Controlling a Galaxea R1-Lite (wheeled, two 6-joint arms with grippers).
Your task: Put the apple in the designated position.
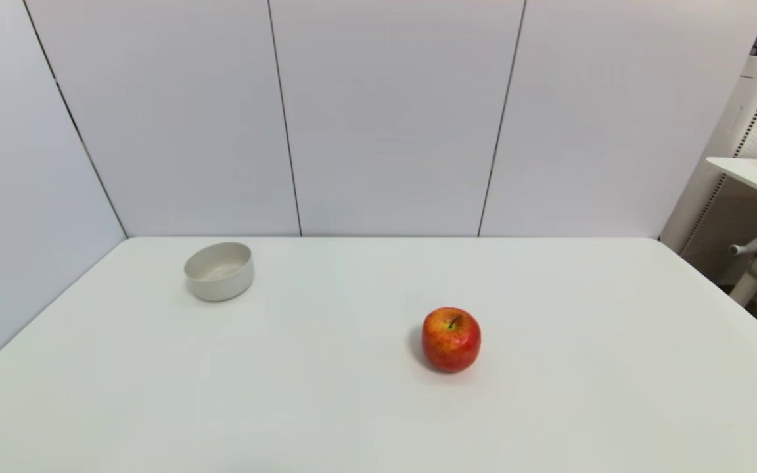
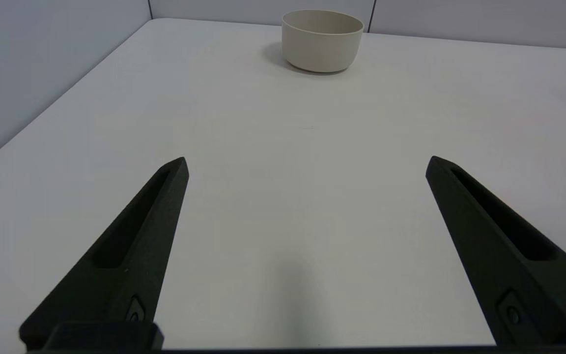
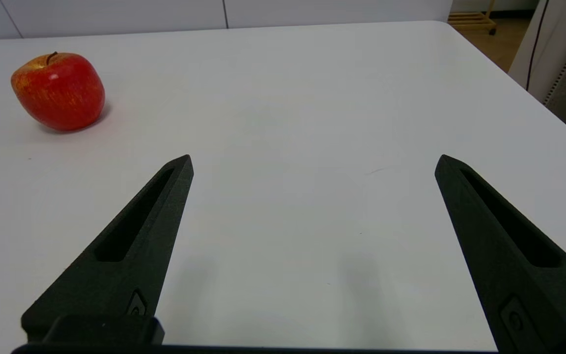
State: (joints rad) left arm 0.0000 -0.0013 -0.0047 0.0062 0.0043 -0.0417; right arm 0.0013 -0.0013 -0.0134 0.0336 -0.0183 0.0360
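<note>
While both arms sit low at the near edge of the table (image 1: 549, 407), out of the head view, we see each gripper only through its own wrist camera. The right gripper (image 3: 314, 162) has its two black fingers (image 3: 135, 241) spread wide with nothing between them but bare white tabletop, over which it hangs. Ahead of that gripper and off toward its left finger's side lies the apple (image 3: 58, 91), well apart from the fingertips and resting upright on the table, stem up, red with a yellow-orange patch at the crown. In the head view we find the apple (image 1: 451, 339) near the middle of the table, a little to the right, standing alone.

The left gripper (image 2: 306, 162) is likewise spread wide and holds nothing; its fingers (image 2: 130, 246) frame only bare tabletop. Straight ahead of it, well beyond the fingertips and near the far edge of the table, stands a bowl (image 2: 322, 40), pale and upright. From the head view the bowl (image 1: 219, 270) sits at the far left, well apart from the apple. We see no mark on the table that sets off any target spot.
</note>
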